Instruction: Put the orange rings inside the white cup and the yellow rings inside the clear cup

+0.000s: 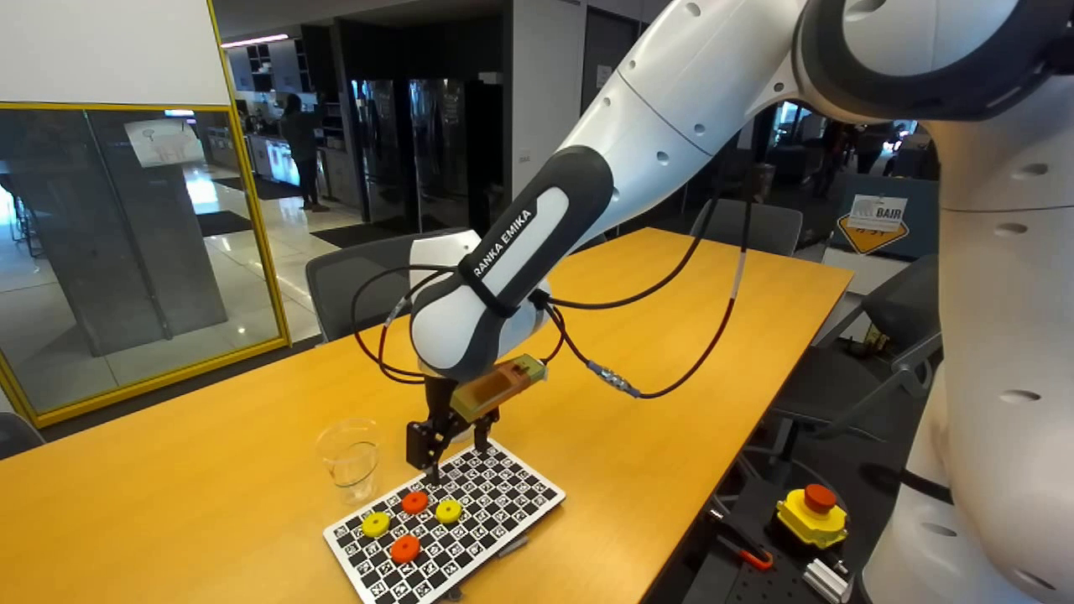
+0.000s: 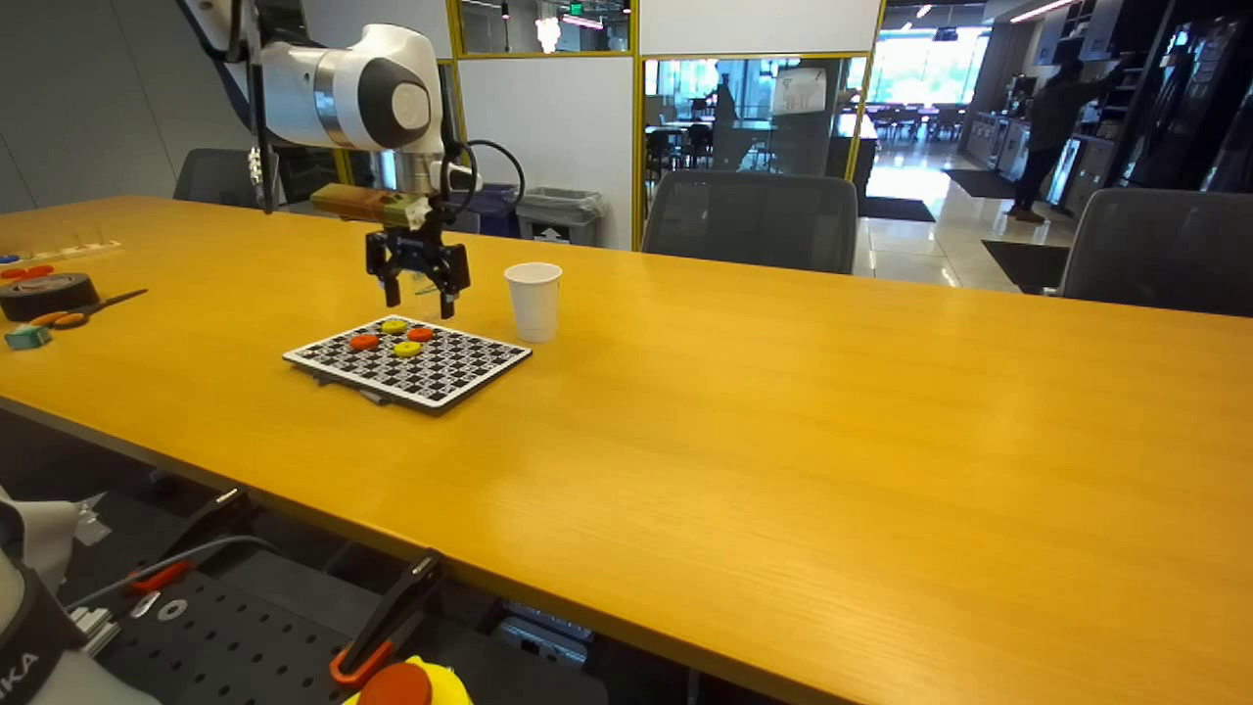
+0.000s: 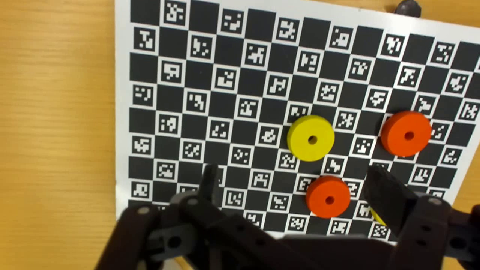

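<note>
Two orange rings, one nearer the gripper [image 3: 318, 202] and one farther [image 3: 397, 140], lie flat on a black-and-white checkered board [image 1: 503, 478]. Two yellow rings share the board: one shows fully [image 3: 305, 127], while the other [image 1: 376, 525] is mostly covered by a finger in the wrist view. My gripper [image 2: 420, 305] hangs above the board, fingers spread wide, holding nothing. In the wrist view the nearer orange ring appears between the fingers, below fingertip level. The white cup [image 2: 534, 308] stands upright beside the board. The clear cup [image 1: 351, 466] stands at the board's far edge; its inside looks empty.
In an exterior view, a roll of black tape [image 2: 47, 296], scissors [image 2: 83, 311], a small green block [image 2: 27, 337] and a pegged strip [image 2: 78, 252] lie at the table's far left. Chairs [image 2: 754, 230] stand along the table's edge. Cables loop from the arm.
</note>
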`<act>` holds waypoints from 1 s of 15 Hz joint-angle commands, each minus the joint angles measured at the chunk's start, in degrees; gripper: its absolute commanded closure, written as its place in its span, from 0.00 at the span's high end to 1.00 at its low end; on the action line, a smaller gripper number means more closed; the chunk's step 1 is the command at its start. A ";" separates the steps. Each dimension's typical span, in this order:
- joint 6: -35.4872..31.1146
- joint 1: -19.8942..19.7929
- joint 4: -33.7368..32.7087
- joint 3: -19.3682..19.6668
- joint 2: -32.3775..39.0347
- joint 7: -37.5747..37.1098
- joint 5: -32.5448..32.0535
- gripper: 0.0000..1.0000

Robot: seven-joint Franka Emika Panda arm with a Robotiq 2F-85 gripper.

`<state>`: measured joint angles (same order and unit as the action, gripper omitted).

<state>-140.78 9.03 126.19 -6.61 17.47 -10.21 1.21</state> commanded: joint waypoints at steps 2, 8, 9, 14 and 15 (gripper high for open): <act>-2.37 0.07 3.43 -1.11 -1.97 1.23 1.70 1.00; -5.94 -0.01 2.90 -1.36 0.91 2.00 3.14 1.00; -6.50 0.23 2.61 -1.14 1.54 1.47 2.78 1.00; -8.08 0.97 1.73 -0.58 4.55 0.21 1.79 1.00; -8.36 0.94 1.74 -0.64 4.93 0.36 1.93 1.00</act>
<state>-147.68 9.24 128.82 -7.59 21.05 -9.30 3.07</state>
